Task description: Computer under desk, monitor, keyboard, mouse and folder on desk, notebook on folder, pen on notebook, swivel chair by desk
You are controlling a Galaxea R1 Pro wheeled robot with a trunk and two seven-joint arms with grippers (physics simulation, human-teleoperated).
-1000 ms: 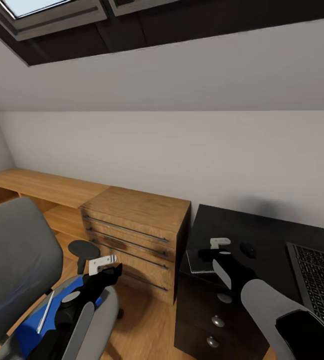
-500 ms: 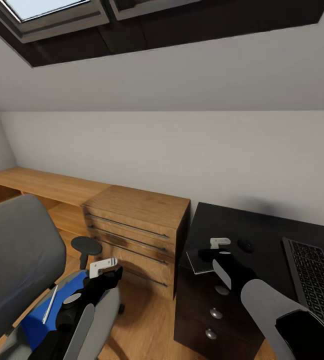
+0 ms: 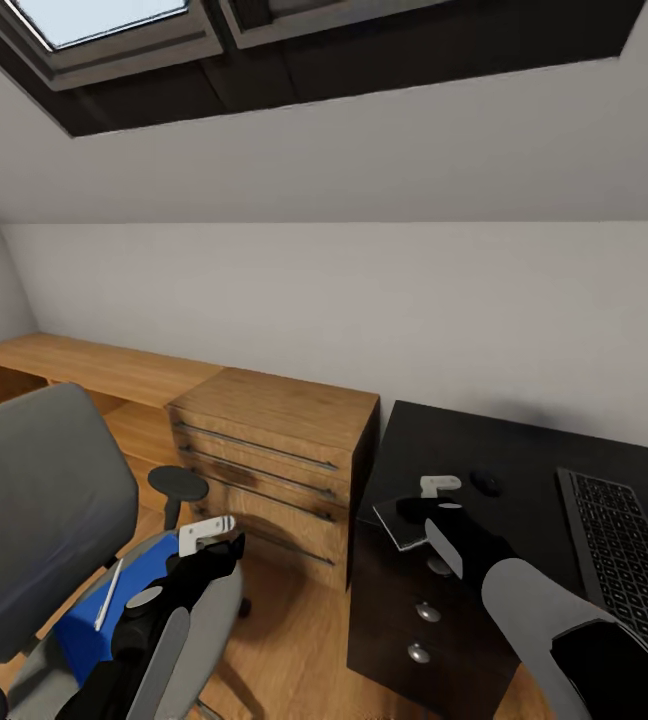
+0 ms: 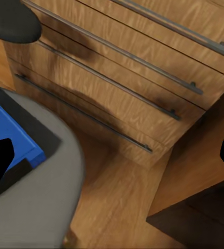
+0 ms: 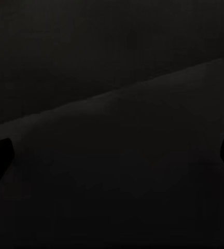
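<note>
The swivel chair [image 3: 44, 510] stands at the left with the blue folder [image 3: 89, 625] on its seat and the pen [image 3: 111, 592] lying on the folder. My left gripper [image 3: 226, 548] hangs open over the seat's edge, beside the folder [image 4: 8, 129]. On the black desk [image 3: 524, 460], the grey notebook [image 3: 401, 524] lies at the near left corner, and my right gripper [image 3: 412, 508] is open over it. It touches the notebook. The mouse [image 3: 484, 482] sits behind the notebook and the keyboard [image 3: 619, 560] lies to the right. The monitor and computer are out of view.
A light-wood drawer cabinet [image 3: 274, 460] stands between chair and desk, with a low wood counter [image 3: 84, 365] running left along the wall. The desk's drawer unit with silver knobs [image 3: 426, 612] faces me. A sloped ceiling with a skylight [image 3: 104, 15] is overhead. Wood floor [image 4: 122, 197] lies between chair and desk.
The whole view has shifted: the chair sits a little further right and the keyboard a little further left. Both grippers hold the same places in the picture.
</note>
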